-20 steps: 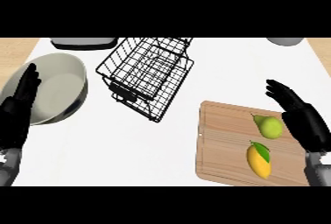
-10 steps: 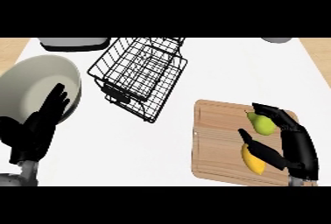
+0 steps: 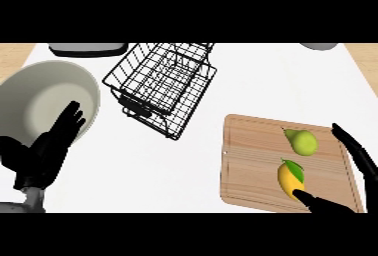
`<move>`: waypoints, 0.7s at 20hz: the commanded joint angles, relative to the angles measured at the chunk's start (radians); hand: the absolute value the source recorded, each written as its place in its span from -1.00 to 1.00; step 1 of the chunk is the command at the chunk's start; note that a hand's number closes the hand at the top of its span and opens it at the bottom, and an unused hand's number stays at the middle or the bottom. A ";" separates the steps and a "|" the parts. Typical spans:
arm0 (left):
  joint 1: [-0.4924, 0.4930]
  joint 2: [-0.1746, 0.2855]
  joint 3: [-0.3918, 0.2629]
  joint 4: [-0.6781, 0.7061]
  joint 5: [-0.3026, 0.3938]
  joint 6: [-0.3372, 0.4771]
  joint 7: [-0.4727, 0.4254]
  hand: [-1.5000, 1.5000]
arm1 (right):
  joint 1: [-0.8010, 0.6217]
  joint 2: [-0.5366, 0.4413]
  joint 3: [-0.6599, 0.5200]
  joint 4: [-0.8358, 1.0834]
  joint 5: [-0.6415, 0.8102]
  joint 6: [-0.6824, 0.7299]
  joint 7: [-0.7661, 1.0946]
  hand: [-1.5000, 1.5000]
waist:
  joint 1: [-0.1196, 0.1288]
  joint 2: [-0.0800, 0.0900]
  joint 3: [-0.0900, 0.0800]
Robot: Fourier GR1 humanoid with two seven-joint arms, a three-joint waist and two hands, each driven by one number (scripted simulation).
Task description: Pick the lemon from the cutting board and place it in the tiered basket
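1. Right robot hand (image 3: 360, 159) is spread wide and holds nothing. Its fingers stand to the lemon's right and the thumb comes in under its near end; touching or just short, can't tell.
2. Lemon (image 3: 291, 176) lies on the cutting board (image 3: 251, 160), left of the gap between that thumb and the fingers.
3. Step in hand, as judged: positioning the open hand by the lemon. Centre the fruit in the gap and close across its fat middle, not the tapered ends, or it will likely roll out.
4. Green pear-shaped fruit (image 3: 303, 141) sits just beyond the lemon, near the fingertips. Keep the fingers off it.
5. Lift straight up before going left, so the board isn't dragged.
6. Tiered basket (image 3: 159, 82) is well to the left and beyond this robot hand, set askew. The bare surface (image 3: 184, 170) between gives open room.
7. Left robot hand (image 3: 44, 150) rests open at the view's left over the white bowl (image 3: 44, 95), clear of the likely path.
8. The board's right edge runs close by the fingers, so there is little room on that side.
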 commanded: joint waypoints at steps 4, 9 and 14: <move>-0.005 -0.002 0.009 0.002 0.002 -0.004 0.005 0.00 | 0.113 -0.286 0.045 -0.160 0.215 0.268 0.292 -1.00 | 0.007 0.003 -0.005; -0.001 -0.013 0.004 0.003 -0.011 -0.013 -0.012 0.00 | 0.116 -0.333 0.133 -0.379 0.219 0.492 0.592 -1.00 | 0.022 0.004 -0.001; -0.027 -0.022 0.027 0.029 -0.013 -0.053 -0.017 0.00 | -0.062 -0.176 0.321 -0.404 0.312 0.589 0.877 -1.00 | 0.035 0.007 0.003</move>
